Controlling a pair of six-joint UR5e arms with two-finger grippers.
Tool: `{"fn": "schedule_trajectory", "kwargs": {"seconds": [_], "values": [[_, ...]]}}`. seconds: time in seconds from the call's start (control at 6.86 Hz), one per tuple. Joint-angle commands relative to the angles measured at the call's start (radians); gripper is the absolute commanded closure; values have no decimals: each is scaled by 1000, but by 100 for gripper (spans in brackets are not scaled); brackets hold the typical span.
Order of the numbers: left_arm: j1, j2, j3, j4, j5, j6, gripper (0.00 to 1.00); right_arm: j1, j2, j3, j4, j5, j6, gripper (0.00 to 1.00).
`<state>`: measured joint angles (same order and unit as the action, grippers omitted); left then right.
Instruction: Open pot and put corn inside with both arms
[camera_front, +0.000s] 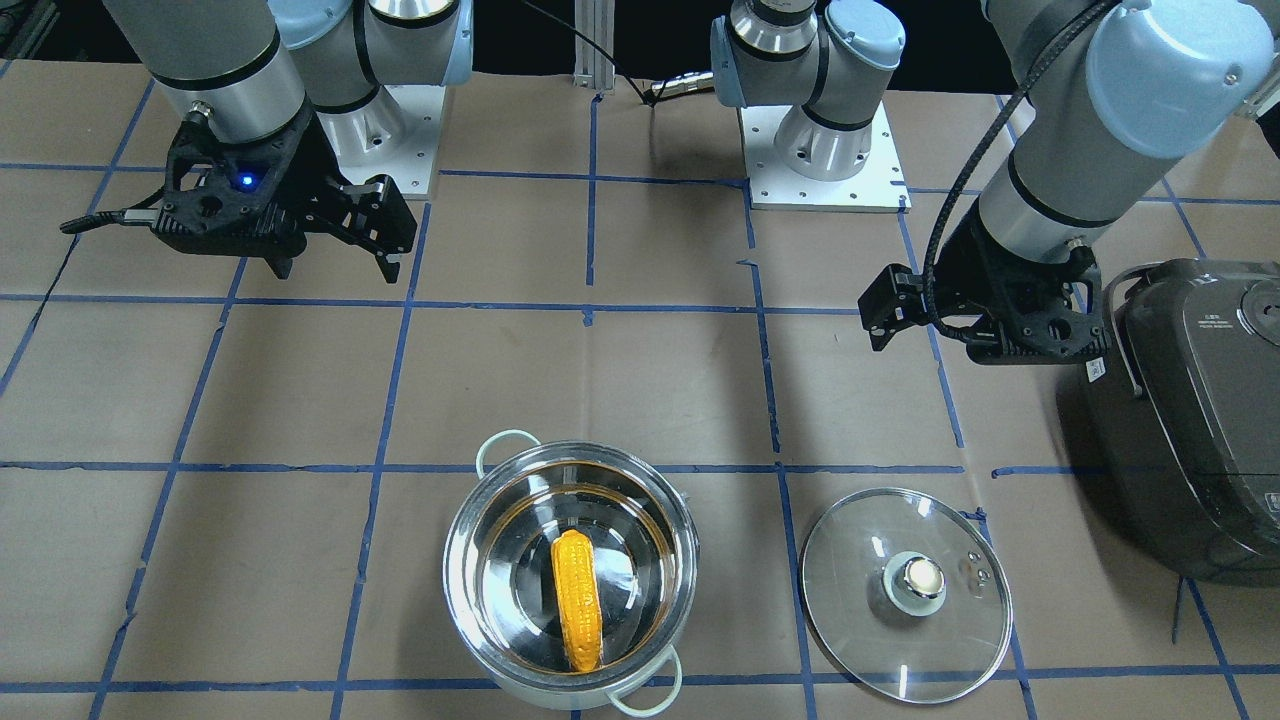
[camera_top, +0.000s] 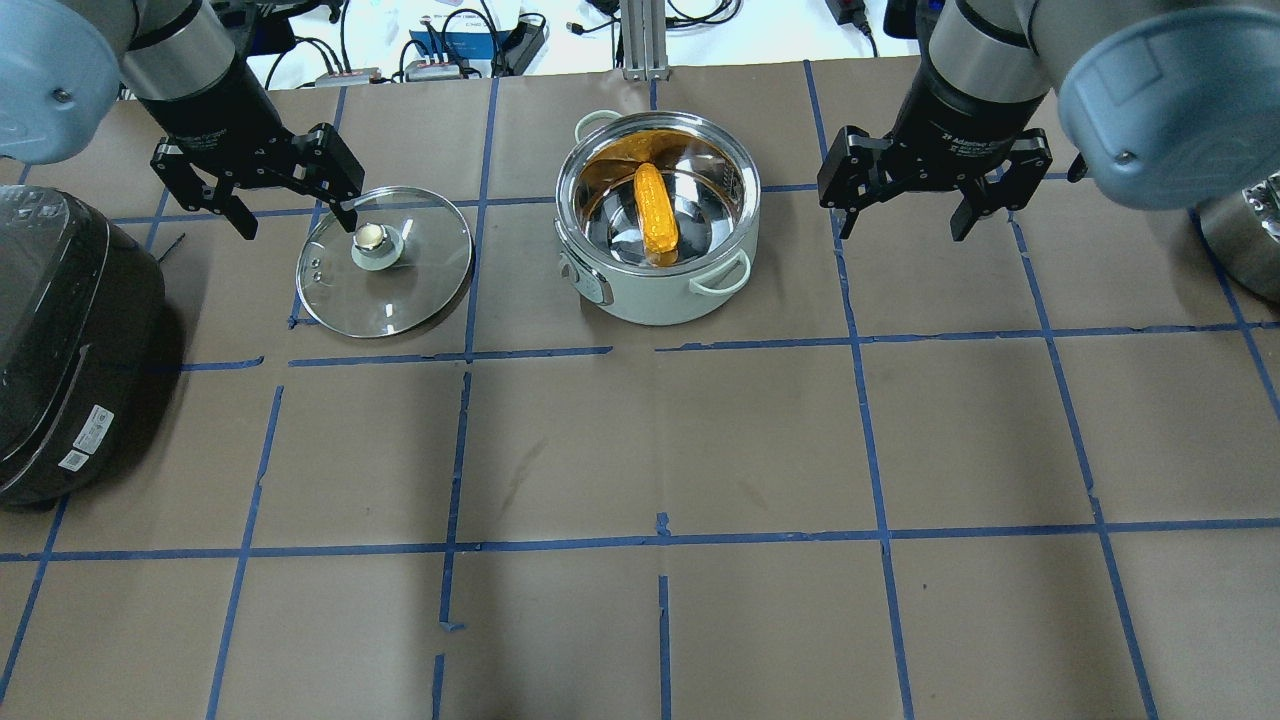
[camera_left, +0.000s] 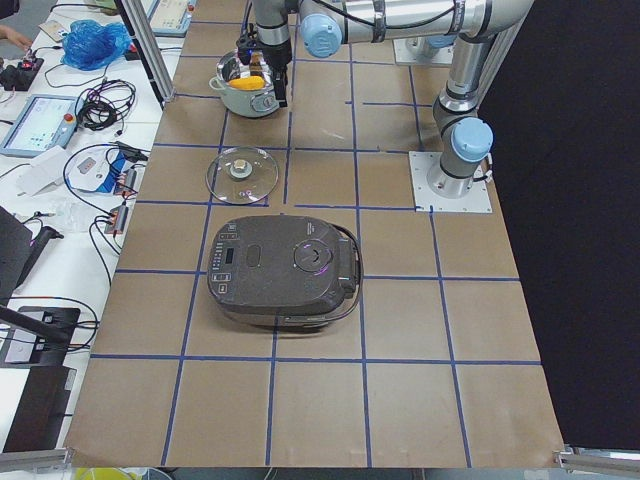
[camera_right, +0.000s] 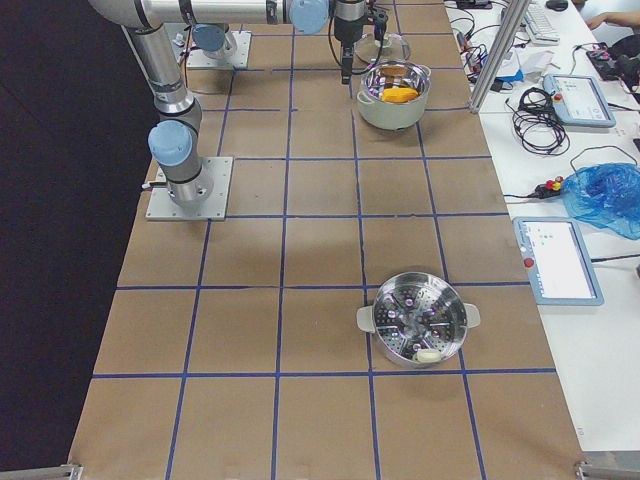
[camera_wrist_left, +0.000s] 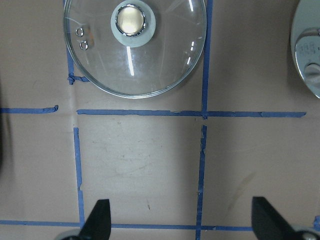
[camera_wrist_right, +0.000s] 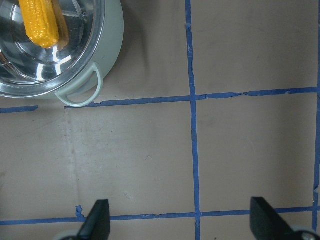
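Note:
The steel pot (camera_top: 650, 300) stands open at the far middle of the table, and the yellow corn (camera_top: 655, 210) lies inside it on the bottom. Its glass lid (camera_top: 385, 260) lies flat on the table beside it, knob up. My left gripper (camera_top: 290, 215) hangs open and empty over bare table on the lid's near side. My right gripper (camera_top: 903, 225) hangs open and empty to the pot's other side. The front view shows the corn (camera_front: 577, 600) in the pot (camera_front: 460, 560), with the lid (camera_front: 905, 580) apart from it. The right wrist view shows the corn (camera_wrist_right: 42, 22); the left wrist view shows the lid (camera_wrist_left: 135, 45).
A dark rice cooker (camera_top: 60, 340) stands at the table's left end, close to the left arm. A steel steamer pot (camera_right: 418, 320) sits far off toward the right end. Brown paper with blue tape lines covers the table.

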<state>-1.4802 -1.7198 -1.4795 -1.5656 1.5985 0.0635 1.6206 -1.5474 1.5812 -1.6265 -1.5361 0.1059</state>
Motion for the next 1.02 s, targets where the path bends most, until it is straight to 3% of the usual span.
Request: {"fn": "schedule_trajectory", "kwargs": {"seconds": [0.0, 0.29, 0.88], "values": [[-8, -1, 22, 24, -12, -2, 0, -8, 0, -12, -4, 1, -2, 0], [-9, -10, 22, 27, -12, -7, 0, -5, 53, -108, 52, -35, -2, 0], [-6, -4, 22, 25, -48, -4, 0, -2, 56, -107, 47, -41, 8, 0]]}}
